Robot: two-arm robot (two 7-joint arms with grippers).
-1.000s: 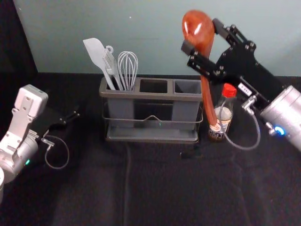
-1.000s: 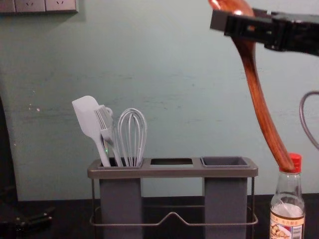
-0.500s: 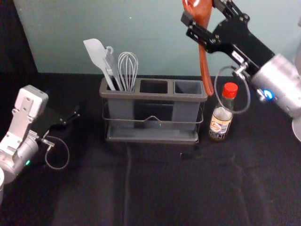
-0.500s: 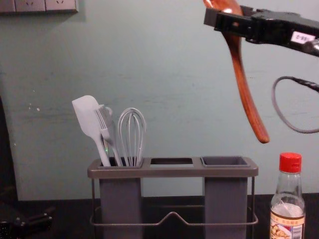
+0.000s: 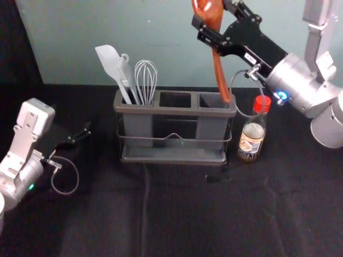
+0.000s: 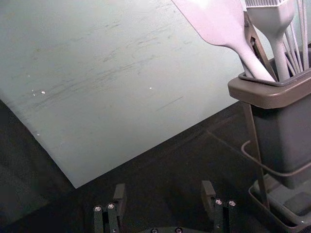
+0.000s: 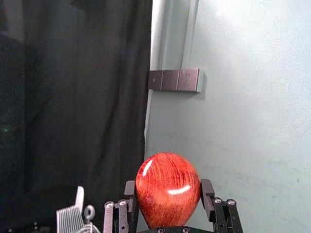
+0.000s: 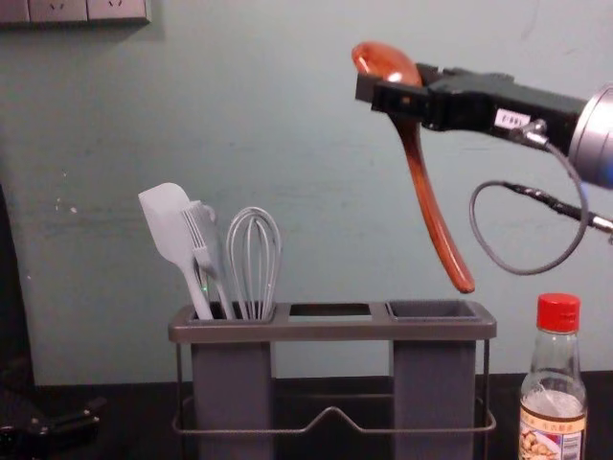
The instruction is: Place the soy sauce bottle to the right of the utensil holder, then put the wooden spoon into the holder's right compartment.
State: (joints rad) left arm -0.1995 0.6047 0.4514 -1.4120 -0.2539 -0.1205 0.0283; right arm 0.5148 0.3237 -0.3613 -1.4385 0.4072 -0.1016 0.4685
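High at the upper right of the head view, my right gripper (image 5: 215, 21) is shut on the bowl end of the wooden spoon (image 5: 220, 75). The handle hangs down, its tip just above the right compartment (image 8: 433, 310) of the utensil holder (image 8: 330, 331) in the chest view. In the right wrist view the spoon's bowl (image 7: 168, 189) sits between the fingers of my right gripper (image 7: 168, 194). The soy sauce bottle (image 5: 252, 136) stands upright right of the holder. My left gripper (image 5: 86, 133) is parked at the left; in the left wrist view my left gripper (image 6: 165, 194) is open.
A white spatula (image 8: 172, 225), a brush (image 8: 204, 240) and a whisk (image 8: 254, 259) stand in the holder's left compartment. Behind everything rises a pale green wall (image 5: 161, 32). A dark cloth (image 5: 177, 214) covers the table.
My right gripper has moved left with the spoon, after rising, and the handle's tip has shifted from by the bottle to over the holder's right end. The left arm, holder and bottle have stayed put.
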